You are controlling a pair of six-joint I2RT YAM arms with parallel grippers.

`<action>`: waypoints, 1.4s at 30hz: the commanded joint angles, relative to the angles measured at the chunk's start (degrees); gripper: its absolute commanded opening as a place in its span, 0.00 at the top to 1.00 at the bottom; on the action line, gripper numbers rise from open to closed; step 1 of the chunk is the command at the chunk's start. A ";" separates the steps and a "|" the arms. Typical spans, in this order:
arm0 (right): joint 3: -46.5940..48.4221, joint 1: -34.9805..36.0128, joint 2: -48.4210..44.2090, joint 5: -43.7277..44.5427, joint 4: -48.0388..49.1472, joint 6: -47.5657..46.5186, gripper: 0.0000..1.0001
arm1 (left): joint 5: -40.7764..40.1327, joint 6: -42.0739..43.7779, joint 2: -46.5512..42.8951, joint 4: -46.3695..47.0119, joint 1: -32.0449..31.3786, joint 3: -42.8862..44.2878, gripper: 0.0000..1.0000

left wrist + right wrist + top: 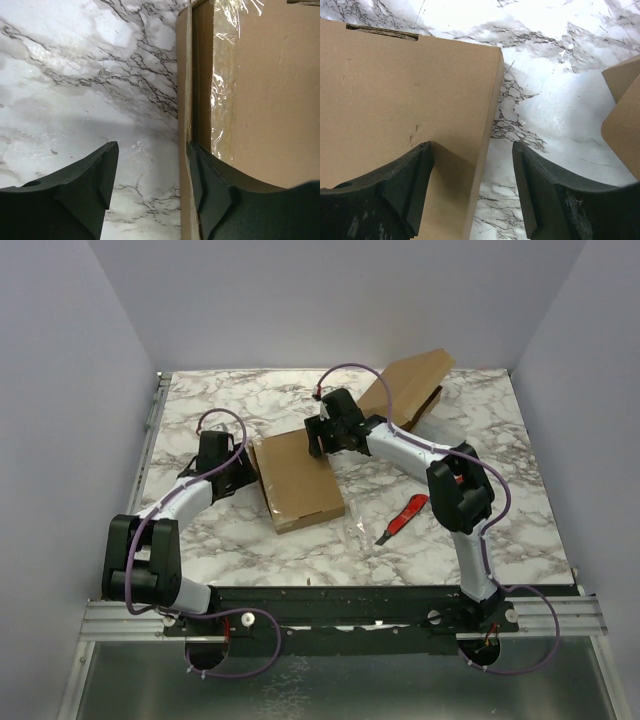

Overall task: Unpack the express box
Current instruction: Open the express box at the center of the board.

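Well, the express box (pixel 300 485) lies flat on the marble table (pixel 500 460), left of centre and between my two pincers. It is a shallow, rectangular carton of plain brown cardboard, matte and smooth on top, with straight folded edges and square corners. A strip of clear, glossy tape (pixel 222 75) runs along its lid near the left side, wrinkled and catching the light. At the far edge a narrow slot (pixel 382 32) shows the corrugated core of the board. My left pincer (pixel 150 150) stands open astride the box's left wall, one dark, curved finger over the white, grey-veined stone and the other at the gap between the loose side flap and the lid; from this angle I cannot tell whether that finger presses the cardboard or only hangs just above it. My right pincer (pixel 472 147) is open as well and holds nothing, one finger above the lid and the other above bare marble, with the box's long edge between them. Farther back on the right sits a second cardboard piece (pixel 410 388), tilted, with rounded flap corners. Near my right arm a red-handled knife (pixel 403 517) lies on the table, apart from the box.
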 commanded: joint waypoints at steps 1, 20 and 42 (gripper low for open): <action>-2.03 -0.61 2.15 0.73 -5.06 -1.20 0.30 | 12.72 -1.81 2.19 -1.44 1.09 -3.82 0.40; -6.27 -6.23 5.03 -13.61 0.36 1.18 0.30 | 6.66 -6.06 1.96 2.09 4.11 -13.56 0.60; -6.98 -7.75 6.95 -18.37 1.73 -1.27 0.30 | 10.81 -3.66 -1.50 4.68 6.50 -13.27 0.92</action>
